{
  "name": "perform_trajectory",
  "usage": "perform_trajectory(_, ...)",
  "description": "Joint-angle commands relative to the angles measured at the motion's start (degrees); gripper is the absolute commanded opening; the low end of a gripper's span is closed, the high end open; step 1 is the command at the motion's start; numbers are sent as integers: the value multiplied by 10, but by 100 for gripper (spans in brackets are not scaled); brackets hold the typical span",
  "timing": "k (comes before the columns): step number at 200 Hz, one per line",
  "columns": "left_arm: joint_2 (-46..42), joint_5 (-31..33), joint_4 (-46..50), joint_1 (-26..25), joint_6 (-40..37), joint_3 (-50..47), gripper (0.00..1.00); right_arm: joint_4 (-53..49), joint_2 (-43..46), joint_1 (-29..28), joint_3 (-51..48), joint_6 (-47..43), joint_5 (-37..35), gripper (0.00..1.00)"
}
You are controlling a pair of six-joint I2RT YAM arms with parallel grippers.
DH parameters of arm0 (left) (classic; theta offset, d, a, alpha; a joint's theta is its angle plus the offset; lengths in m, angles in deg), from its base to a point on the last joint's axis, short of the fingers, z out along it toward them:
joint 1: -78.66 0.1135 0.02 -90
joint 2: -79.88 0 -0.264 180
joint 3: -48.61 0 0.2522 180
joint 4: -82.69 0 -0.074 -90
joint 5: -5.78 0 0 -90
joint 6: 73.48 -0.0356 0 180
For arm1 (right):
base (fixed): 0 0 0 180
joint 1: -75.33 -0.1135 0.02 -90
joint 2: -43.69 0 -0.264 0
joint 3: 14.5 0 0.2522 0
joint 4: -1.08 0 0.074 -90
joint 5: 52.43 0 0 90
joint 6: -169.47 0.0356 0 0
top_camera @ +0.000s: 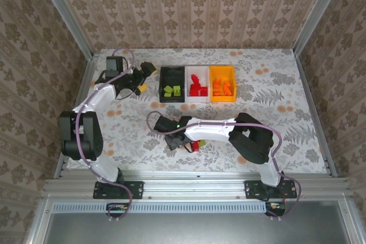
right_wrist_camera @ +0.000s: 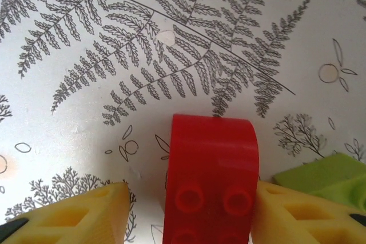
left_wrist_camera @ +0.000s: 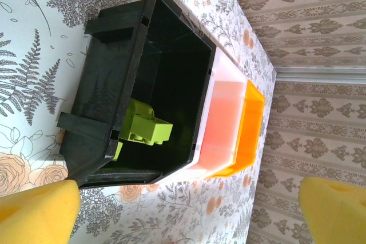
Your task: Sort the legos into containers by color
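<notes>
Three containers stand in a row at the back of the table: a black bin (top_camera: 162, 84) with yellow-green legos (top_camera: 172, 90), a white bin (top_camera: 197, 69) with red legos (top_camera: 198, 86), an orange bin (top_camera: 222, 68) with orange legos (top_camera: 223, 87). My left gripper (top_camera: 146, 78) hovers open just left of the black bin (left_wrist_camera: 114, 84), which holds green legos. My right gripper (top_camera: 191, 144) is low on the table around a red lego (right_wrist_camera: 211, 175). Its right finger touches the block and a gap shows at the left finger. A green lego (right_wrist_camera: 326, 178) lies just beyond the right finger.
The white bin (left_wrist_camera: 226, 118) and orange bin (left_wrist_camera: 251, 124) sit tight against the black one. Papered walls with metal rails close the table in on three sides. The flowered tabletop (top_camera: 274, 101) stretches right of the bins.
</notes>
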Motion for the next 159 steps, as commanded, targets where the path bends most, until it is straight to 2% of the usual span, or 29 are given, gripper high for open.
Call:
perform_trajectory(1, -17, -9, 1, 1, 1, 3, 100, 3, -19, 3, 20, -5, 9, 54)
perform_trajectory(16, -16, -9, 1, 2, 0, 3, 100, 1, -27, 3, 29, -11, 1, 49)
perform_trajectory(36, -15, -9, 2, 2, 1, 3, 100, 4, -27, 3, 31, -18, -16, 38)
perform_trajectory(55, -15, -9, 2, 3, 1, 4, 100, 14, -13, 4, 30, -28, -16, 33)
perform_trajectory(114, -17, -10, 4, 8, -2, 6, 100, 3, 56, 13, 58, -69, -20, 32)
perform_trajectory(159, -14, -12, 0, 9, 3, 3, 100, -1, 113, 83, 59, -109, -36, 32)
